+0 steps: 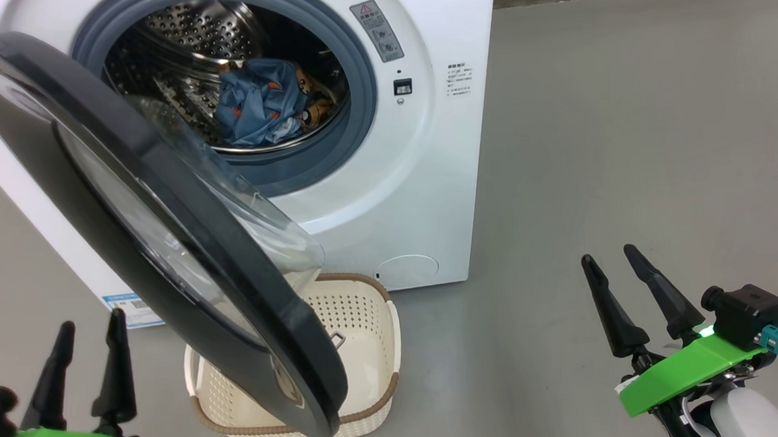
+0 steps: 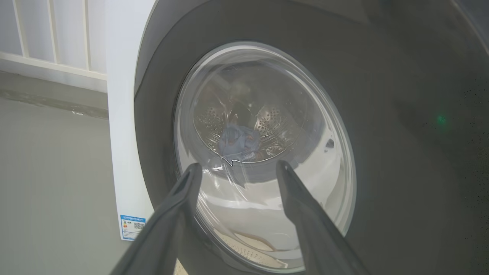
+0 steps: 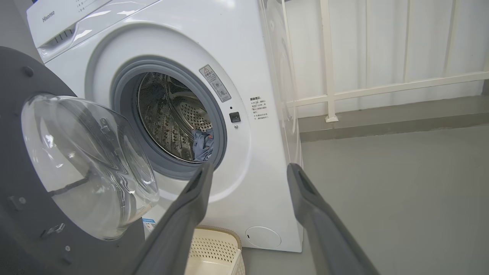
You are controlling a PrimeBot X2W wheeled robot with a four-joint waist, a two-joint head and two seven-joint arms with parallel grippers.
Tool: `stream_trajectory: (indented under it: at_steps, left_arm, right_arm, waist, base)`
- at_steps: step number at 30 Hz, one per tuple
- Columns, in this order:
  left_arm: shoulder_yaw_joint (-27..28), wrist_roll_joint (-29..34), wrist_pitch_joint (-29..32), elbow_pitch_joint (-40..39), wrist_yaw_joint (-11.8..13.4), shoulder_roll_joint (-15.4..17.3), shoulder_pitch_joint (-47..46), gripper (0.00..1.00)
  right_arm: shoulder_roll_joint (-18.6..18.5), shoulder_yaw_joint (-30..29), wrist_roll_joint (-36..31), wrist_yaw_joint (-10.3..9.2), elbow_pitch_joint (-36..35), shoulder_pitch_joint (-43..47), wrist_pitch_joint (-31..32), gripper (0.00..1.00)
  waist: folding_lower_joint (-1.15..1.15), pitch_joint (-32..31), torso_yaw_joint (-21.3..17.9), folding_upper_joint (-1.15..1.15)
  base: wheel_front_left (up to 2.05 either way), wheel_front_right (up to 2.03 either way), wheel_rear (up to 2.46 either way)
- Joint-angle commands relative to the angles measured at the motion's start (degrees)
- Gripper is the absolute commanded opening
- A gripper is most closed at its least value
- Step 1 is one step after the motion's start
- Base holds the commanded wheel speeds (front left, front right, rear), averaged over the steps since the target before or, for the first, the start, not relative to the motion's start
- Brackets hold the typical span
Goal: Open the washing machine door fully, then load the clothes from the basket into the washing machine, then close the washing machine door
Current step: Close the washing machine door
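Bright even light, soft shadows, glare on door glass [image 3: 88,168]

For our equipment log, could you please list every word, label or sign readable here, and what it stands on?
"Hisense": on the washing machine, upper panel.
The grey warning sticker on its front: a triangle sign, words too small to read.
The black print beside it: too small to read.
The blue label at its base: too small to read.

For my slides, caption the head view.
Clothes lie in the washing machine, its door half open over the basket, left gripper and right gripper open.
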Motion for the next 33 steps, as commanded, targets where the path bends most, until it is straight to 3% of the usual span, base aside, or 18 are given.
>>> stream_trajectory:
  at_steps: [1, 11, 33]
  left_arm:
    - [1.69, 1.49, -1.34, -0.75, -0.25, 1.92, -1.3, 1.0]
    - [0.0, 9.47, -8.35, 4.1, 1.42, 1.76, -0.69, 1.0]
    - [0.57, 13.42, -9.59, 5.43, 1.11, -0.7, 0.03, 1.0]
  right_arm:
    - [-0.61, 1.06, -0.25, 0.09, -1.39, -0.6, -0.28, 1.0]
    - [-1.17, 1.27, -0.04, 0.09, -1.34, -0.93, -0.28, 1.0]
    - [-1.98, 1.56, -0.33, 0.09, -1.42, -1.02, -0.28, 1.0]
  waist:
    - [0.0, -0.03, -0.03, 0.0]
    - [0.0, -0.12, -0.35, 0.0]
    - [0.0, -0.34, 0.32, 0.0]
  base:
    - [0.0, 0.0, 0.0]
    - [0.0, 0.0, 0.0]
    - [0.0, 0.0, 0.0]
